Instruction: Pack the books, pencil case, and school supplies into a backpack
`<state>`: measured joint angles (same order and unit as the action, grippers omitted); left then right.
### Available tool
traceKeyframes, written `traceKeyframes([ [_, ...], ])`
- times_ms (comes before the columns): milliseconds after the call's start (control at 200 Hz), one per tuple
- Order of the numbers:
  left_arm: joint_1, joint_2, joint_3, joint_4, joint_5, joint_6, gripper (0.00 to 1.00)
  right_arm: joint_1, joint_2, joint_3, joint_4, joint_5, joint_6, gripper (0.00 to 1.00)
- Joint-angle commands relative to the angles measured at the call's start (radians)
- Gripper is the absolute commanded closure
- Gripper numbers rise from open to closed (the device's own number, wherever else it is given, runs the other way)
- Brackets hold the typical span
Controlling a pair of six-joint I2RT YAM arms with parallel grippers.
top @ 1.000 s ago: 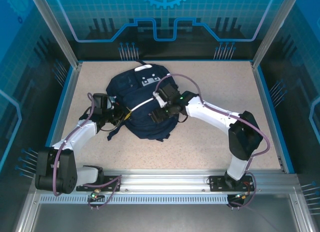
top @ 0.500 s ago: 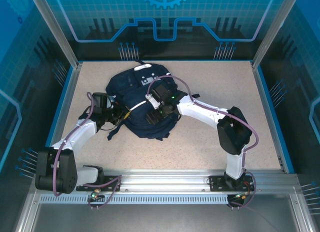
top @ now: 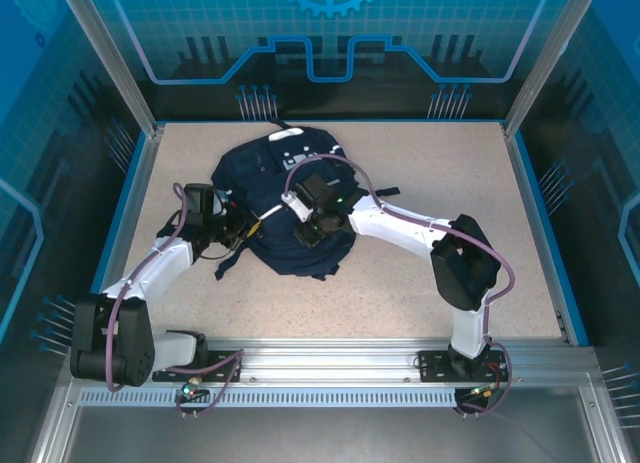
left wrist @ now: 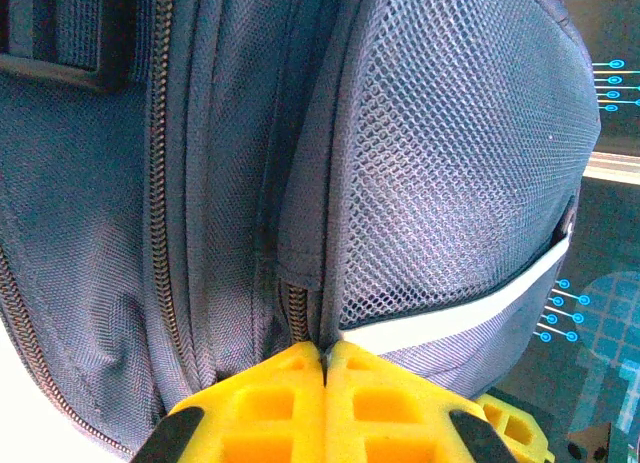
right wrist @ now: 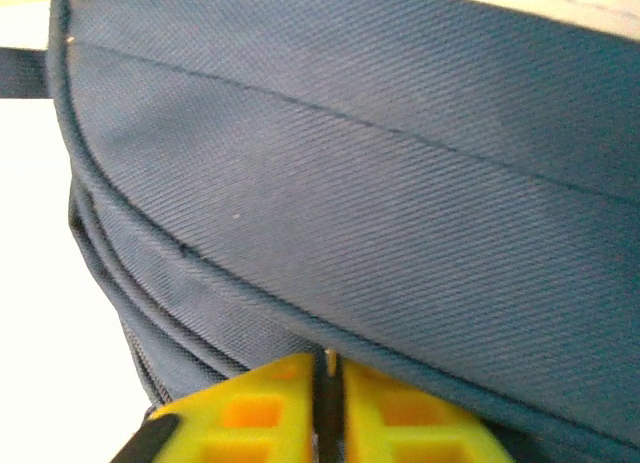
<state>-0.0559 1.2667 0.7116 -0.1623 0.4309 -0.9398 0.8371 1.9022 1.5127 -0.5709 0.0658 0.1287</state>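
Speckled tan table [top: 440, 183] sits inside blue walls [top: 330, 43]. Two robot arms [top: 400, 221] reach in from 6 o'clock. One backpack [top: 270, 173] lies a little toward 11 o'clock from the table's middle.

The left pincer [top: 252, 225] is at the backpack's 8 o'clock side. Its two yellow fingers [left wrist: 260, 403] are pressed together. They pinch a seam between one zipper [left wrist: 160, 183] and one net pocket [left wrist: 450, 153].

The right pincer [top: 310, 233] is at the backpack's 5 o'clock edge. Its two yellow fingers [right wrist: 260, 403] are squeezed nearly together on the cloth rim.
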Motion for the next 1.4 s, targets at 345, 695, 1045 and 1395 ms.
traceKeyframes([
  [345,0.004,-0.032,0.009,-0.004,-0.069,0.032,1.0,-0.114,-0.069,-0.055,-0.093,0.312,0.176,0.97],
  [695,0.014,-0.064,0.075,-0.187,-0.148,0.141,0.59,-0.096,-0.133,-0.087,-0.131,0.066,0.197,1.0],
  [1045,0.016,-0.259,0.047,-0.351,-0.213,0.08,0.31,0.044,-0.053,0.025,-0.025,-0.157,0.237,1.0],
  [1395,0.016,-0.295,-0.063,-0.177,-0.13,-0.111,0.3,0.101,0.112,0.206,-0.011,-0.179,0.288,1.0],
])
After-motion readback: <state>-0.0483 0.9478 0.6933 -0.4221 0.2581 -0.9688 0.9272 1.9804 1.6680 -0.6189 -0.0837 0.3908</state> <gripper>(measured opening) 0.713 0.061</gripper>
